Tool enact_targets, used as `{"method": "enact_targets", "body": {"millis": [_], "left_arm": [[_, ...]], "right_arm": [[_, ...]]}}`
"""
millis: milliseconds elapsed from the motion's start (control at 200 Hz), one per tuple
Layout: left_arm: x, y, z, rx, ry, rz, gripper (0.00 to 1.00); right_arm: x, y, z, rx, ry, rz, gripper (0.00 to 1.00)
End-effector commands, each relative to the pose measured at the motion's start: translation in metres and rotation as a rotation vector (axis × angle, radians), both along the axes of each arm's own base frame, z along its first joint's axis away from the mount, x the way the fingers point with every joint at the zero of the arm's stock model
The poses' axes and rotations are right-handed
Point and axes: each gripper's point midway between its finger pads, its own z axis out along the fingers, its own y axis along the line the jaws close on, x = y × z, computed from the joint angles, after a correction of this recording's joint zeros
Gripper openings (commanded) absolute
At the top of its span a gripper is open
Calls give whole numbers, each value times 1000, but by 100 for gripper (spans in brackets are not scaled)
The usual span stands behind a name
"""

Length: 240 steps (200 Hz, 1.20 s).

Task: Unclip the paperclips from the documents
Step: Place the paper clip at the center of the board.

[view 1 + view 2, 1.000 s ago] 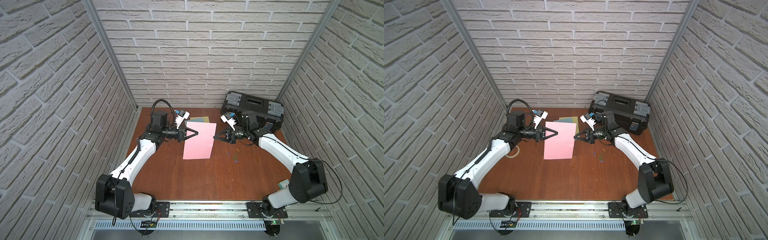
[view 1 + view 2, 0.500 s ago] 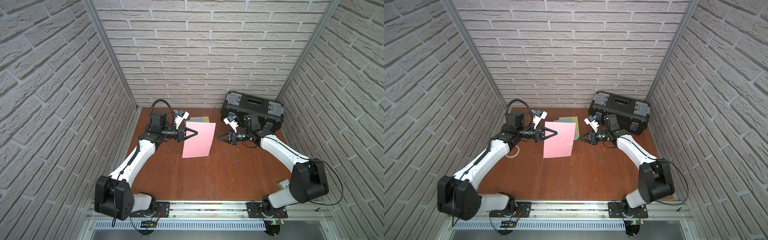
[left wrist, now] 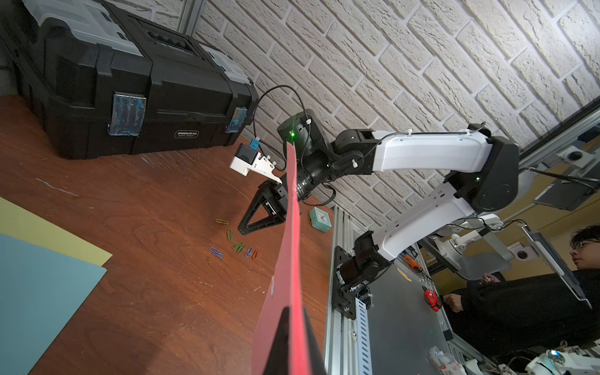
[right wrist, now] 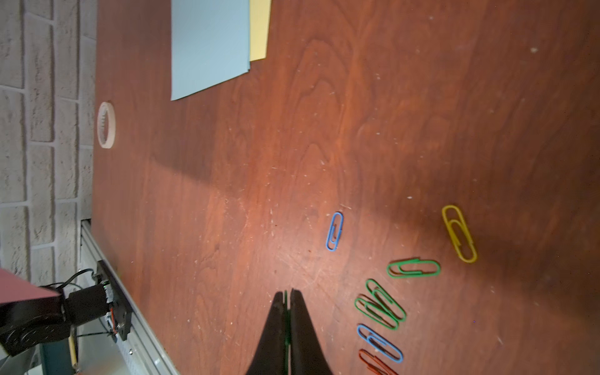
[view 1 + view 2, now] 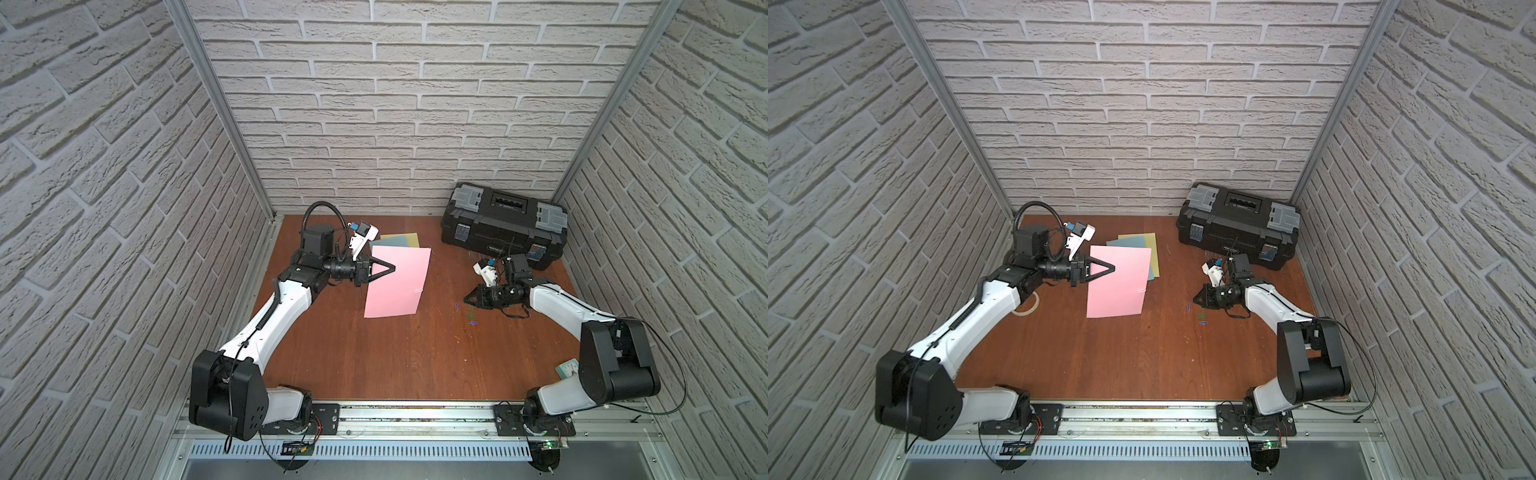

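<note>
Though barely visible, nipped between the shut right fingers (image 4: 303, 331): a green paperclip (image 4: 285, 311), just a sliver of wire, tips low over the desk (image 4: 227, 194). Right beside those tips, loose paperclips (image 4: 413, 268) lying flat on the wood – blue, green, yellow, red. Over at the left fingers (image 5: 382, 262), shut tight too, gripping the pink sheet (image 5: 399, 291) by one side edge, sheet raised and tilted, well apart from the right fingers. Behind it, flat on the desk, blue sheet (image 4: 211, 45) overlapping yellow sheet (image 4: 259, 29). Far back on the right, black toolbox (image 5: 503, 224), lid closed
</note>
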Motion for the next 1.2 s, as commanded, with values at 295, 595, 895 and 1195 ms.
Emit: {"method": "enact_targets", "body": {"millis": [295, 595, 895, 1195], "left_arm": [[-3, 2, 3, -12, -43, 0, 0], [-5, 3, 3, -11, -45, 2, 0], [1, -2, 3, -20, -38, -1, 0], [3, -11, 12, -49, -48, -29, 0]], "right_arm": [[-4, -17, -42, -100, 125, -64, 10], [0, -10, -30, -58, 89, -44, 16], [5, 16, 13, 40, -37, 74, 29], [-7, 75, 131, 359, -488, 334, 54]]}}
